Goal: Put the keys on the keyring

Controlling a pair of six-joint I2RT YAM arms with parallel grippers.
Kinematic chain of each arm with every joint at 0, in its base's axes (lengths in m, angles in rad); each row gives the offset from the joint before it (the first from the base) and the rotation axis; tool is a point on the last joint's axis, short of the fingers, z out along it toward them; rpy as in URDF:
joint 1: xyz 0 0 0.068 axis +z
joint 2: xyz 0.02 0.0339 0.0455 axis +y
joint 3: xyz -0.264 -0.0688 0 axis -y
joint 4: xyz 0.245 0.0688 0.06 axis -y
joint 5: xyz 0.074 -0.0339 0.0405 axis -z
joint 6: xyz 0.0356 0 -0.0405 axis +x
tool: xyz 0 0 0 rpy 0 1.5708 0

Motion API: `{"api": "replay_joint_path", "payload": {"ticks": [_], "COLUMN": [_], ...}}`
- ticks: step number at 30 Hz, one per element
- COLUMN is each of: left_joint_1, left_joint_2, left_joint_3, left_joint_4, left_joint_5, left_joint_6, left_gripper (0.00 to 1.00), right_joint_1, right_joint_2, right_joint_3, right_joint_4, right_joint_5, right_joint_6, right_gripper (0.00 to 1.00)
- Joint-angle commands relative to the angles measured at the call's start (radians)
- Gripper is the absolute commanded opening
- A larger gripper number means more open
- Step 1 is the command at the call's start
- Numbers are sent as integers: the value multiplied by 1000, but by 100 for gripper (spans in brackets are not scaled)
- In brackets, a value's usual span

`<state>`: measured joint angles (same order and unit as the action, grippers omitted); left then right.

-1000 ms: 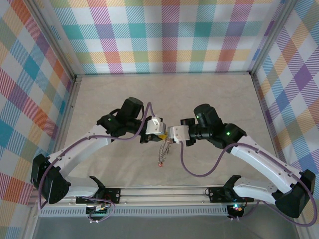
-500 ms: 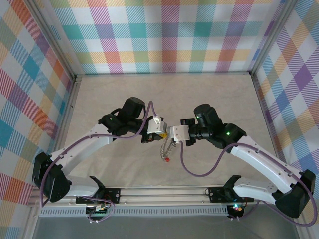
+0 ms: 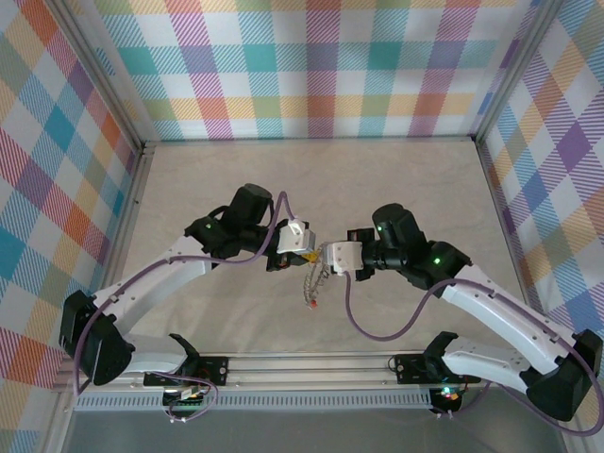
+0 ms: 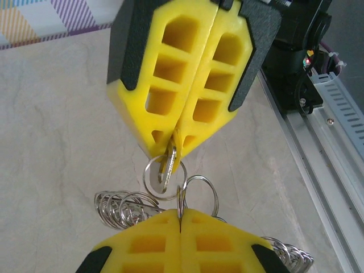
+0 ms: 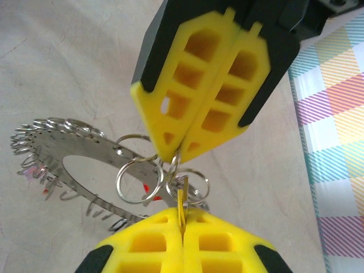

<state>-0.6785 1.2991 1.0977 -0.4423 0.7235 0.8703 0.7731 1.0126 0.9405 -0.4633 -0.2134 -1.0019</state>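
The keyring (image 5: 79,154) is a flat silvery loop fringed with several small split rings. It hangs between the two grippers above the table and dangles below them as keyring (image 3: 312,281). My left gripper (image 4: 181,211) is shut on one of its split rings (image 4: 197,187). My right gripper (image 5: 183,211) is shut on a yellow-headed key (image 5: 182,199), whose blade reaches into the cluster of rings. From the left wrist, that right gripper (image 4: 176,136) holds the yellow key (image 4: 171,161) against a ring. A red key (image 5: 147,188) hangs on the loop, low as red key (image 3: 310,304).
Beige table (image 3: 311,179) inside checked walls. A metal rail (image 3: 311,363) with both arm bases runs along the near edge. Both arms meet tip to tip at the table's middle, with open table behind and to either side.
The left gripper has closed fully on the split ring. The right wrist has dropped slightly toward the near edge. The hanging keyring with its red key has swung right, then back.
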Motion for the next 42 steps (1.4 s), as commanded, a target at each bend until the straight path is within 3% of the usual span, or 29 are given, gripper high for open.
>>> {"api": "replay_joint_path", "payload": {"ticks": [1, 11, 17, 42], "left_joint_1": [20, 32, 31, 24], "left_joint_2": [-55, -51, -34, -34], "left_joint_3": [-14, -11, -1, -36], "left_joint_4": [87, 100, 84, 55], "left_joint_5": [50, 98, 54, 51], "left_joint_6": [-38, -54, -67, -24], "left_gripper": [0, 0, 0, 0], "right_joint_1": [0, 2, 2, 2], "right_joint_2": [-27, -24, -44, -10], "right_joint_3": [-23, -42, -35, 43], "right_joint_4": [7, 38, 41, 21], "right_joint_5": [-14, -79, -92, -31], "right_joint_6": [31, 51, 38, -27], "right_gripper": [0, 0, 0, 0]}}
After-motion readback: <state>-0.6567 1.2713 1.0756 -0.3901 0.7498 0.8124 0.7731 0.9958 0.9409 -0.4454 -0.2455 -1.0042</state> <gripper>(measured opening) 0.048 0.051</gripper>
